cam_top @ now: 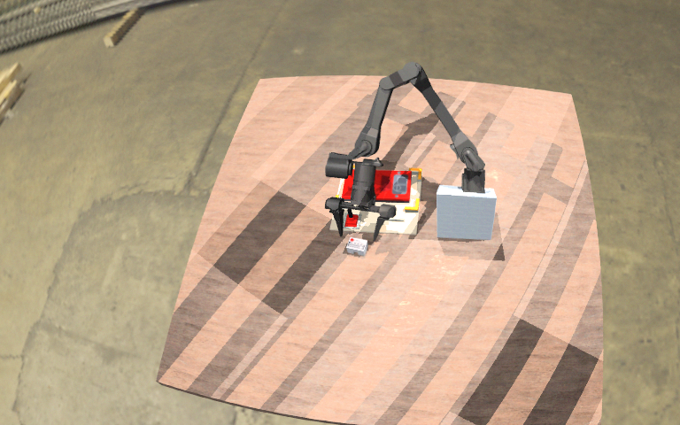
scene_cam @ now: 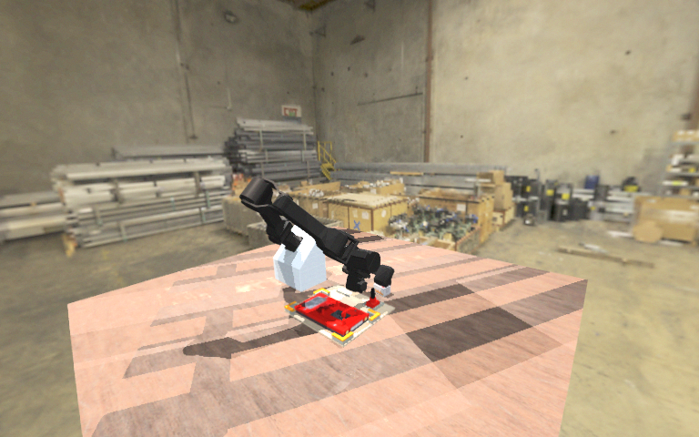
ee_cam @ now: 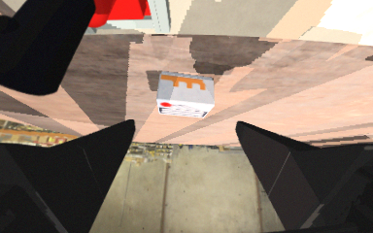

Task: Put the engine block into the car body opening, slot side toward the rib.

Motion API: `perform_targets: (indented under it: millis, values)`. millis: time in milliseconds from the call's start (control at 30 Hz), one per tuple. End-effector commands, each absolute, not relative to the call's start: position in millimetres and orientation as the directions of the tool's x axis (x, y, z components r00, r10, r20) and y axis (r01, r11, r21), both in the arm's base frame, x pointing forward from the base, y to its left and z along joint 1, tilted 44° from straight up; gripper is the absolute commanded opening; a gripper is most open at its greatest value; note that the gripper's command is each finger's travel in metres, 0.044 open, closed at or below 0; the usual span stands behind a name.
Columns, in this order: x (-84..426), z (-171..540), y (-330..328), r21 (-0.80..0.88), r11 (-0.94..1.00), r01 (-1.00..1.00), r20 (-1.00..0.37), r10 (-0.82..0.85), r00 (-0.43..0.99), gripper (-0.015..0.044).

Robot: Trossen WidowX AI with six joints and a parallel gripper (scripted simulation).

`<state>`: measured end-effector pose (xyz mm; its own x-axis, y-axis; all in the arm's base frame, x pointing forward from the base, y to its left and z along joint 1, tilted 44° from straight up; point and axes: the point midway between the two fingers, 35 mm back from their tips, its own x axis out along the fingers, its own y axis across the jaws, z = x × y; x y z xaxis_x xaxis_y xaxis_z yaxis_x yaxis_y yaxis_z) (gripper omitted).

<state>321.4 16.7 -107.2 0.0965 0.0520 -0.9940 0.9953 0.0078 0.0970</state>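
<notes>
The engine block (cam_top: pixel 356 245) (scene_cam: pixel 381 289) (ee_cam: pixel 186 94) is a small light grey box with an orange pattern and a red dot. It appears to rest on the table, just off the board's edge. My gripper (cam_top: pixel 358 237) (ee_cam: pixel 186 124) is open and empty, its fingers wide apart above and to either side of the block, not touching it. The red car body (cam_top: pixel 383 192) (scene_cam: pixel 315 310) lies on the board behind the gripper. Its dark opening (scene_cam: pixel 339 314) shows in the exterior view; my arm hides it in the top view. Slot and rib are too small to tell.
The pale board (cam_top: pixel 411 228) (ee_cam: pixel 209 19) has yellow corner pieces (cam_top: pixel 415 173) (scene_cam: pixel 342 337) around the car. A small red part (cam_top: pixel 351 220) (scene_cam: pixel 371 302) (ee_cam: pixel 123 11) with a black knob stands near the board's edge, close to one finger. The arm's grey pedestal (cam_top: pixel 466 215) (scene_cam: pixel 301 265) stands beside the board.
</notes>
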Motion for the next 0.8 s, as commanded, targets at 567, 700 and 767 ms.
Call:
perform_targets:
  millis: [567,700,767]
  values:
    - [320,-108,38,-0.172,0.501,0.848,-0.966,-0.256,-0.045,0.0440]
    - [320,-106,42,-0.241,0.575,0.782,-0.946,-0.320,-0.056,0.0440]
    - [320,-105,44,-0.276,0.608,0.744,-0.934,-0.352,-0.059,0.0440]
